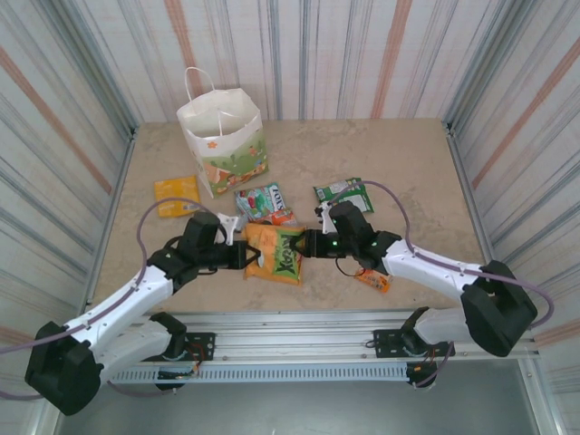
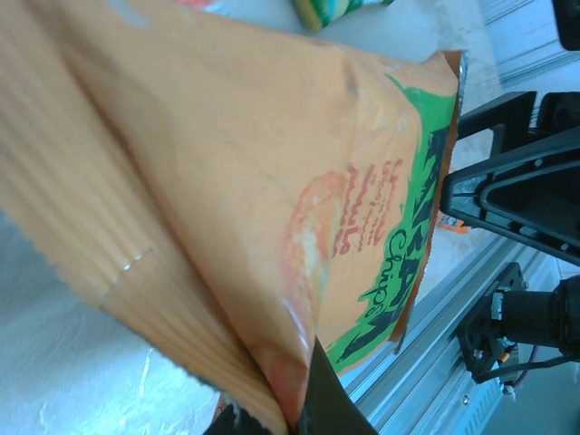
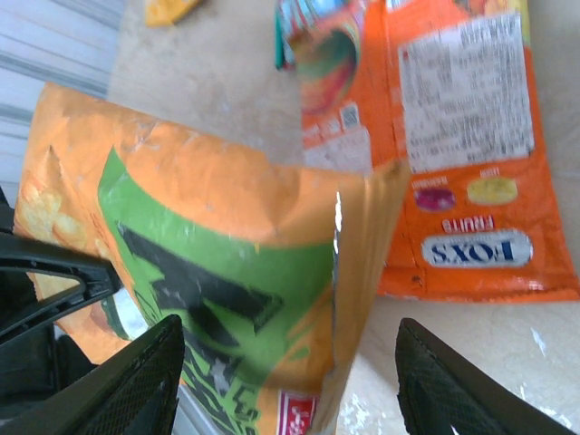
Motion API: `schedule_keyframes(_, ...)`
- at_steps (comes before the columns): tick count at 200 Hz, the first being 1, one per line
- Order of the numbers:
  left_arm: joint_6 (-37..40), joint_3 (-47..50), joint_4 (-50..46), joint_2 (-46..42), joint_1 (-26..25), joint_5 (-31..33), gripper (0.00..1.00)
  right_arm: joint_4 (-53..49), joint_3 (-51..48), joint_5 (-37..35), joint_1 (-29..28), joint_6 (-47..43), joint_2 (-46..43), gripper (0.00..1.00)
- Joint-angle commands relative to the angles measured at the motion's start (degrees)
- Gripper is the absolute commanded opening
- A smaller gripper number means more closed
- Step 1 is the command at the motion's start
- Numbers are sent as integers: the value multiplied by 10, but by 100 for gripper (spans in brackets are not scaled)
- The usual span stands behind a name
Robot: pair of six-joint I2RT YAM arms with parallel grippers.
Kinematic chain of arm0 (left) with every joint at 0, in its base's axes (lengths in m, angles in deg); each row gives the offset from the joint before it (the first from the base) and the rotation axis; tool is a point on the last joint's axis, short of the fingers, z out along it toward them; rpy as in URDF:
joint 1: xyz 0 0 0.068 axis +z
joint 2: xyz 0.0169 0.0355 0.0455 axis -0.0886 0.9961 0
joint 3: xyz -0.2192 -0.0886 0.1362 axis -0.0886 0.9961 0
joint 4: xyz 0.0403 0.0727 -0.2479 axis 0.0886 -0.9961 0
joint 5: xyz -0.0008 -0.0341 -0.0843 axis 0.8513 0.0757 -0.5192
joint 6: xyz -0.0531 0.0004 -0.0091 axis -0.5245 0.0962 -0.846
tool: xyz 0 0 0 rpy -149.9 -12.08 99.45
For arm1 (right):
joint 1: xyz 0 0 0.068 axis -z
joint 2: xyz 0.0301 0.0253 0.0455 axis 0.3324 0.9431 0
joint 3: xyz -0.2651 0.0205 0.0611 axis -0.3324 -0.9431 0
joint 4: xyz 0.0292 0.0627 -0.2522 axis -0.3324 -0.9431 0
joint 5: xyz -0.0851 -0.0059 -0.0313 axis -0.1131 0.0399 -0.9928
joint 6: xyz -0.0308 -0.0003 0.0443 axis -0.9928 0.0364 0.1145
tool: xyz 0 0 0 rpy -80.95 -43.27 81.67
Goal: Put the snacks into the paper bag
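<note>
One beige stone-look tabletop [image 1: 399,172] carries everything, with striped wall panels [image 1: 54,109] on three sides.

White upright paper bag with cord handles and an orange-and-green print [image 1: 222,136]: stands at the far left of the tabletop, mouth open, apart from both grippers.

Large orange crinkly packet with green lettering [image 1: 275,252]: near the middle of the near edge, between the two grippers, well short of the bag. In the wrist views it is tilted up off the tabletop and creased.

Left gripper [image 1: 243,257]: jaws clenched on the left edge of the large orange packet. The left wrist view shows the foil folding down into the dark fingers [image 2: 322,403].

Right gripper [image 1: 308,243]: jaws released and spread wide. In the right wrist view the fingers [image 3: 136,381] stand either side of the packet's right edge, not pinching it.

Red-orange flat packet with a white label panel [image 3: 471,154]: lies flat just beyond the large one, heaped with a green-and-white packet [image 1: 258,198].

Second green-and-white packet [image 1: 344,193]: flat and alone, right of the heap, just beyond the right gripper.

Yellow-orange flat packet [image 1: 175,195]: flat, just beside the bag on its near-left.

Tiny orange packet [image 1: 373,279]: on the tabletop, at the near side of the right arm [image 1: 426,265].
</note>
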Motion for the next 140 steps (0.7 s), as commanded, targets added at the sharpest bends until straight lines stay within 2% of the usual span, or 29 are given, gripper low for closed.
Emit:
schedule_keyframes(1, 55, -48, -23, 0, 1, 5, 1, 20, -13, -26, 4, -20, -42, 63)
schedule_keyframes(70, 138, -201, -54, 61, 59, -1, 0, 13, -36, -82, 5, -55, -156, 70)
schedule_keyframes(114, 218, -350, -85, 121, 83, 7, 0, 18, -25, -66, 5, -67, -139, 71)
schedule_keyframes(140, 255, -430, -57, 154, 108, -12, 0, 28, -9, -60, -10, -69, -118, 70)
